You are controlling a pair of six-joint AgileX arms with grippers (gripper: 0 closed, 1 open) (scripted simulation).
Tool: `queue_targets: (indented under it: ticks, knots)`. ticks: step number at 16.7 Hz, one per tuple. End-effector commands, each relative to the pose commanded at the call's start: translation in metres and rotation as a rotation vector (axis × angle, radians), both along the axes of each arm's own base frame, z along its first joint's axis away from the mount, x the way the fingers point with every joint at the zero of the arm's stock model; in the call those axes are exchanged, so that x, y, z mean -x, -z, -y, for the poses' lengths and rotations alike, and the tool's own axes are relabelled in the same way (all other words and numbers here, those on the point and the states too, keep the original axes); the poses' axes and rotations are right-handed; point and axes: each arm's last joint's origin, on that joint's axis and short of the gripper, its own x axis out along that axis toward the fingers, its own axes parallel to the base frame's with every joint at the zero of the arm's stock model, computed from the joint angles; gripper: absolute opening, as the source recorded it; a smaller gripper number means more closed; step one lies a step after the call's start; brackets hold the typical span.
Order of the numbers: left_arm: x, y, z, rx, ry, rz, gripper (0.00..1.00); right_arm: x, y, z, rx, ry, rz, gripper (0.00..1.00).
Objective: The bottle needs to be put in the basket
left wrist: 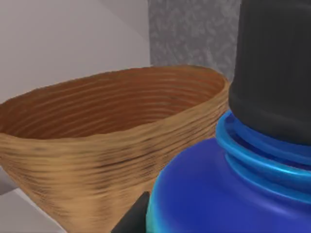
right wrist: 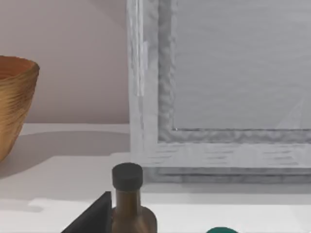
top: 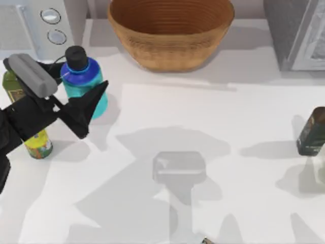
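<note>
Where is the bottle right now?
In the top view the bottle stands at the table's left, outside the basket, with the left gripper at it.

Your left arm reaches in from the left edge of the table, its wrist pointed toward the far edge. Its left gripper [top: 71, 89] has its fingers spread wide, one finger [top: 84, 109] angled toward the near side, with the bottle [top: 84, 81] standing between them, not clamped.

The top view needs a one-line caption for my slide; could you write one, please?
Left gripper reaches around the cyan bottle at table's left; wicker basket waits behind.
</note>
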Motion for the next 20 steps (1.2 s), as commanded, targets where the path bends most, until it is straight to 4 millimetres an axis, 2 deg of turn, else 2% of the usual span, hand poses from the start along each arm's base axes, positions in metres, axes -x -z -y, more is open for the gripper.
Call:
queue_targets:
  ticks: [4,9,11,14,16,18,20]
  knots:
    - [0.016,-0.001,-0.017,-0.007,-0.023,-0.052,0.0,0.0,0.0,0.0,0.0,0.0,0.0,1.0]
    - [0.015,-0.001,-0.016,-0.008,-0.021,-0.051,0.0,0.0,0.0,0.0,0.0,0.0,0.0,1.0]
    - [0.007,0.003,-0.013,-0.009,-0.025,-0.083,0.0,0.0,0.0,0.0,0.0,0.0,0.0,1.0]
    - [-0.024,0.01,-0.001,-0.015,-0.016,-0.156,0.0,0.0,0.0,0.0,0.0,0.0,0.0,1.0]
    - [-0.055,0.001,0.012,-0.018,-0.006,-0.153,0.0,0.0,0.0,0.0,0.0,0.0,0.0,1.0]
    - [-0.091,-0.024,0.026,-0.015,-0.005,-0.098,0.0,0.0,0.0,0.0,0.0,0.0,0.0,1.0]
    - [-0.127,-0.064,0.041,-0.002,-0.011,-0.011,0.0,0.0,0.0,0.0,0.0,0.0,0.0,1.0]
